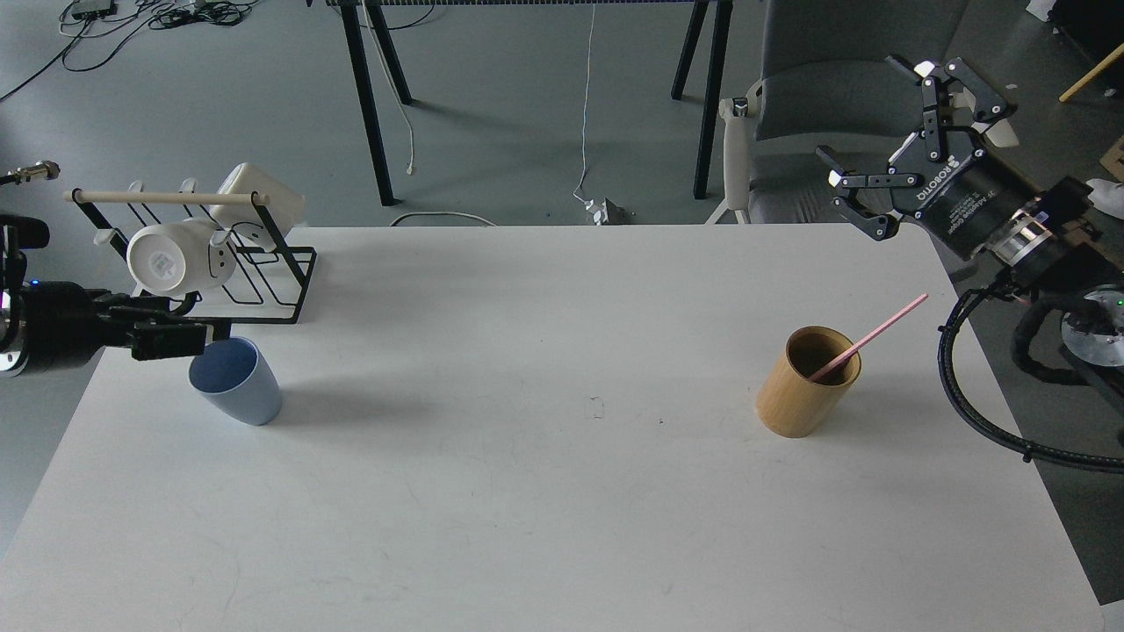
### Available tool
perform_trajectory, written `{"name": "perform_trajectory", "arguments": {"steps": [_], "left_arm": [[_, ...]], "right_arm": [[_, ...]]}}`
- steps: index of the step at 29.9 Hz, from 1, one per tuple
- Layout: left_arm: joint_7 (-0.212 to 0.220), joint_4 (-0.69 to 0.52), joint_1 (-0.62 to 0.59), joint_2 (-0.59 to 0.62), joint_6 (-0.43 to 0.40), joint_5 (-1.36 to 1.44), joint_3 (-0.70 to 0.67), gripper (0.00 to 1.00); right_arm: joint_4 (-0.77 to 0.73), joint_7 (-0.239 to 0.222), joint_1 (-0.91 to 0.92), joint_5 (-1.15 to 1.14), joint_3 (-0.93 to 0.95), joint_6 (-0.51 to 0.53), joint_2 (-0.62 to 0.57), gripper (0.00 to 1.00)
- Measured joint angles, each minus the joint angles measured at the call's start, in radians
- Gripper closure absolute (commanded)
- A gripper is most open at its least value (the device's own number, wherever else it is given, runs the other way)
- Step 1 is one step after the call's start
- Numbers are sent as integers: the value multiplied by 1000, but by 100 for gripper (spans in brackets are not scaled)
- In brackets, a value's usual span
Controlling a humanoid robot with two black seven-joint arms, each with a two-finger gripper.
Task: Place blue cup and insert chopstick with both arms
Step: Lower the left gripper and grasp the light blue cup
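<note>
Nearest on the white tabletop (544,491), the tan wooden cylinder (806,386) holds the pink chopstick (874,335), leaning up toward the spread, empty right claw (878,149) hovering beyond it, while the left claw (189,338) hovers open by the blue cup (239,384) rim at far left.

A tall tan wooden cylinder (808,382) stands upright at the right of the white table (544,491). At the table's far left corner sits a black wire rack with a pale wooden dowel (263,281), holding two white mugs (171,257) tipped sideways. A grey chair (817,79) stands beyond the table.
</note>
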Motion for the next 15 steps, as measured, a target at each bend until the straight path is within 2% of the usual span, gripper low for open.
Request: {"name": "perform_trajectory", "arguments": {"steps": [7, 15], "left_arm": [[0, 125, 44, -84, 3, 5, 3, 1], [0, 231, 60, -148, -6, 4, 5, 8]], "right_arm": [[-1, 0, -8, -4, 0, 0, -1, 1], [0, 0, -15, -5, -2, 0, 0, 1]]}}
